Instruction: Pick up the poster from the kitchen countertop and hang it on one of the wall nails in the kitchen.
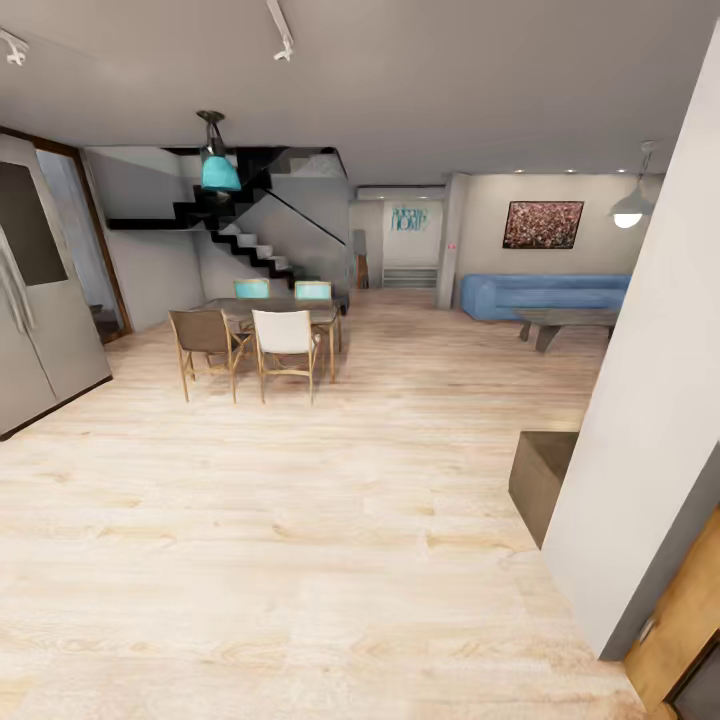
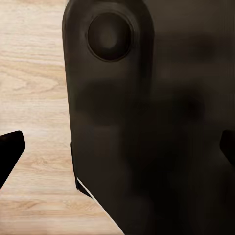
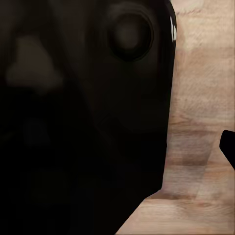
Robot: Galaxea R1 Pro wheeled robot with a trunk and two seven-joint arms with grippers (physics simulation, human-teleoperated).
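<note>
- Left wrist view: one dark fingertip [image 2: 11,147] pokes in at one edge and a sliver of the other at the opposite edge, so the left gripper [image 2: 117,152] looks to be spread wide, with nothing held between the tips. A big black rounded robot body part [image 2: 147,122] is seen right in front of them, wood floor [image 2: 34,73] behind.
- Right wrist view: just a dark tip [image 3: 228,147] is caught at the edge, next to another black robot housing [image 3: 83,117]. How far those fingers are open can't be told from that, tbh, and no object is seen in them.
- Head view: an open-plan room gets looked over. A dining table [image 1: 270,312] with chairs, a black staircase [image 1: 235,225], a teal pendant lamp [image 1: 219,170], a blue sofa [image 1: 545,293] and a coffee table [image 1: 565,322] are all well away across the light floor.
- The reddish speckled picture [image 1: 543,224] on the far wall is the wide one, not the poster. Poster and kitchen countertop are still to be found; probably the kitchen is off to the side or behind.
- Step in hand is judged to be driving/searching. The base should be turned slowly, arms kept tucked, and the white wall corner [image 1: 640,400] and low brown box [image 1: 540,480] given room.
- Containers: the brown box's contents can't be made out.
</note>
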